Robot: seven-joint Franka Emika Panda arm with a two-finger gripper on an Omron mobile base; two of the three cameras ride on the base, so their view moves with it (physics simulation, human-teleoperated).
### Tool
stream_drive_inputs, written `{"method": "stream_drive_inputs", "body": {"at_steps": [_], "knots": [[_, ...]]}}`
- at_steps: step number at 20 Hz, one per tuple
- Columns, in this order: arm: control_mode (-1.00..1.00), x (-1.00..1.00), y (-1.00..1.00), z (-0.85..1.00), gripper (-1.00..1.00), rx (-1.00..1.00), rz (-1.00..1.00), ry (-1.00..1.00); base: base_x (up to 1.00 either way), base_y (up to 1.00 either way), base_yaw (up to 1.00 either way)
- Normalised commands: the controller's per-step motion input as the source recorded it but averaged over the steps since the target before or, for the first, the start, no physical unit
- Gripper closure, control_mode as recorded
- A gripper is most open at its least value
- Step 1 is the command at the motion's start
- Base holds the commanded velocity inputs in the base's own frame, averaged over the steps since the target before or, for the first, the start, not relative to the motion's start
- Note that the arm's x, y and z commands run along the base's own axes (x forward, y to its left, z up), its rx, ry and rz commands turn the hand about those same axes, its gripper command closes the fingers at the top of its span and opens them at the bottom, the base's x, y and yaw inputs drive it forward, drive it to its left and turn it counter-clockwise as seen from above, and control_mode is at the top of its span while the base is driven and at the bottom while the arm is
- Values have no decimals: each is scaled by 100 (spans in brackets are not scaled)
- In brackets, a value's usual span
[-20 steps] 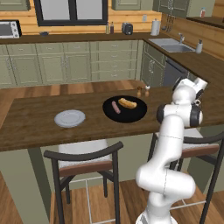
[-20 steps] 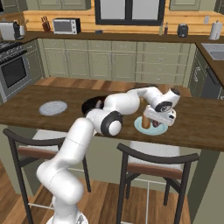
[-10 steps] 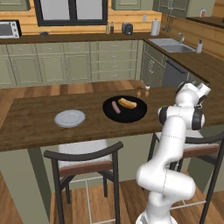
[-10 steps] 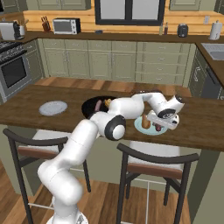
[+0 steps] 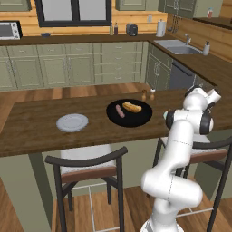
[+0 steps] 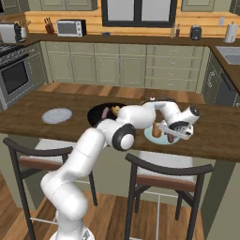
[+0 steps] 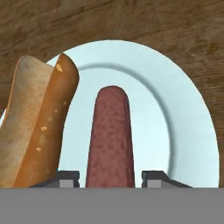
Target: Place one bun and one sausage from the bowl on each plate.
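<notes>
A light teal plate lies on the wooden counter, with a bun on its left and a reddish-brown sausage beside it. My gripper hangs low over this plate, astride the sausage's near end; a narrow gap shows on each side, so it is open. From the right base view the gripper sits over the teal plate, holding nothing. The black bowl holds one sausage and one bun. A pale grey plate lies bare to its left.
Two small shakers stand behind the bowl. Two bar stools are tucked under the counter's near edge. My white arm reaches across the counter to the right of the bowl.
The hand has sunk a little toward the teal plate. The jaws, shut on the sausage before, have parted, and the sausage lies on the plate.
</notes>
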Motion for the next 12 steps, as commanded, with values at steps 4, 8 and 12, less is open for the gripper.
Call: {"method": "stream_drive_inputs", "body": {"at_steps": [4,8,12], "knots": [[-100,0,20,6,-100,0,-10,-11,0,0,0],[-100,-33,17,35,-100,0,-11,-11,0,0,0],[-100,-64,18,45,-100,0,-11,-10,0,0,0]]}}
